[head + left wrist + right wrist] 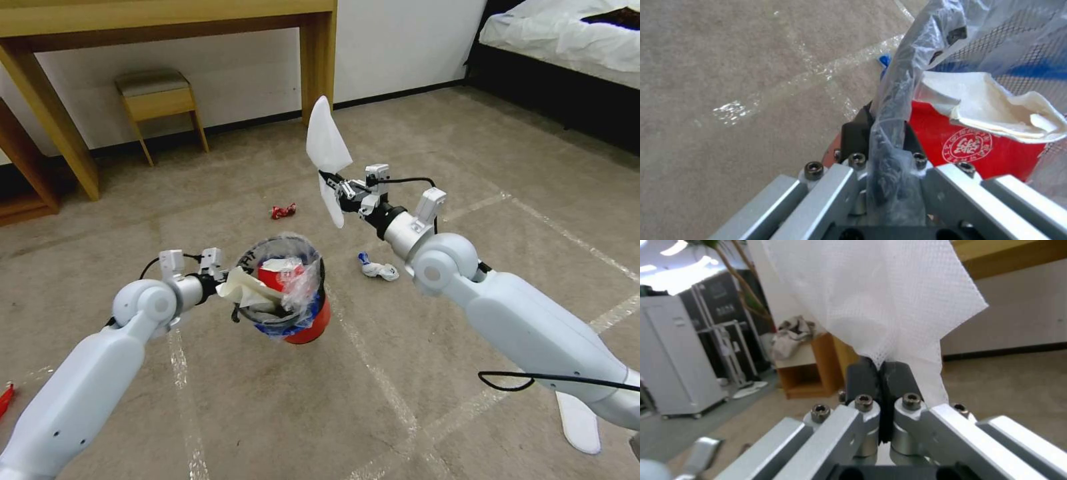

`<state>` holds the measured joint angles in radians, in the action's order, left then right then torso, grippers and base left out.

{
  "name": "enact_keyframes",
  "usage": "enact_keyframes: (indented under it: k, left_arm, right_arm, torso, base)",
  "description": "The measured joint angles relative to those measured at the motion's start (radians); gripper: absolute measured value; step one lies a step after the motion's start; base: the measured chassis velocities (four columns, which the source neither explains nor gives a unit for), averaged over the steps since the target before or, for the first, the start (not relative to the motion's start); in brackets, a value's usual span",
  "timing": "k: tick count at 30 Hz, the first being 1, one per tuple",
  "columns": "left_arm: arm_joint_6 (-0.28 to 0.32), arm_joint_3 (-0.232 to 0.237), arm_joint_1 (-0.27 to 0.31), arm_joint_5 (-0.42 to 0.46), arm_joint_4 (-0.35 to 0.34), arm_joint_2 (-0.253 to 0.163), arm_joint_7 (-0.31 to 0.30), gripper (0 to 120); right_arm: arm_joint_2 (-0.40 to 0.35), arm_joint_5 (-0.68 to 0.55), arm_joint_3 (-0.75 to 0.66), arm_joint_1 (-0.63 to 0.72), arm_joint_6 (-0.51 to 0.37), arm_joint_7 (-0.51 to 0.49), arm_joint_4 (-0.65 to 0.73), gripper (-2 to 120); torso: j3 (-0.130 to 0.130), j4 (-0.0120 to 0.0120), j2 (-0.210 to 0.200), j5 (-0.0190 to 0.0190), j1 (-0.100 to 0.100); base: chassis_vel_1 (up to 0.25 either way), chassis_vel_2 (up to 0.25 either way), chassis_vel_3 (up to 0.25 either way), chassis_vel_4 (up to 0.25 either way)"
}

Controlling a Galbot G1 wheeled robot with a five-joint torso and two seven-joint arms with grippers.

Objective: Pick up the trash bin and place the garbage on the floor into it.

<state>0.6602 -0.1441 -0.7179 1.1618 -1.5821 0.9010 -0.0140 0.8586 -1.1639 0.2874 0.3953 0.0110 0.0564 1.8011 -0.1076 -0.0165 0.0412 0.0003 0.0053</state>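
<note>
The trash bin (pixel 293 293), red at the base and lined with a clear-and-blue plastic bag, is held up off the carpeted floor (pixel 400 400) near the middle of the head view, already carrying a red-white carton (pixel 279 272) and a crumpled pale tissue (pixel 248 288). It is gripped at its near-left rim by the left tool (pixel 227 279), whose fingers are pressed together on the rim and the bag's edge, as the left wrist view shows with the plastic bunched between the dark pads (pixel 856 133). Up and to the right of the bin, farther from the robot, the right tool (pixel 333 183) is held at a greater height, its jaws pinched tight on a flat white slipper sole (pixel 327 150); the sole's long axis stands nearly upright, most of it rising above the pinch and a shorter end hanging below. The deciding relation is judged to be this: the bin's open mouth lies down and to the left of the held tissue, so the tissue must be carried across and over the rim before release. More garbage lies on the floor beyond: a red wrapper (pixel 283 211) behind the bin, a white-and-blue crumpled tissue (pixel 379 268) just to its right, and a white sole (pixel 579 420) near the right arm
</note>
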Motion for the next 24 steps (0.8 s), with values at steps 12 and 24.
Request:
enact_keyframes:
  k: [12,24]
  left_arm:
    - [0.007,0.060,0.027,-0.001,0.019,0.011,0.018,1]
    - [0.027,0.051,-0.013,0.058,-0.065,-0.021,-0.016,1]
  right_arm:
    - [-0.003,0.002,-0.041,0.043,0.069,0.078,0.079,0]
    - [0.062,0.062,0.006,0.083,0.113,0.142,0.069,0]
  torso:
    - [0.000,0.0001,0.000,-0.0003,0.000]
    - [0.000,0.0004,0.000,-0.0003,0.000]
  base:
    - [0.000,0.000,0.000,0.000]
    - [0.000,0.000,0.000,0.000]
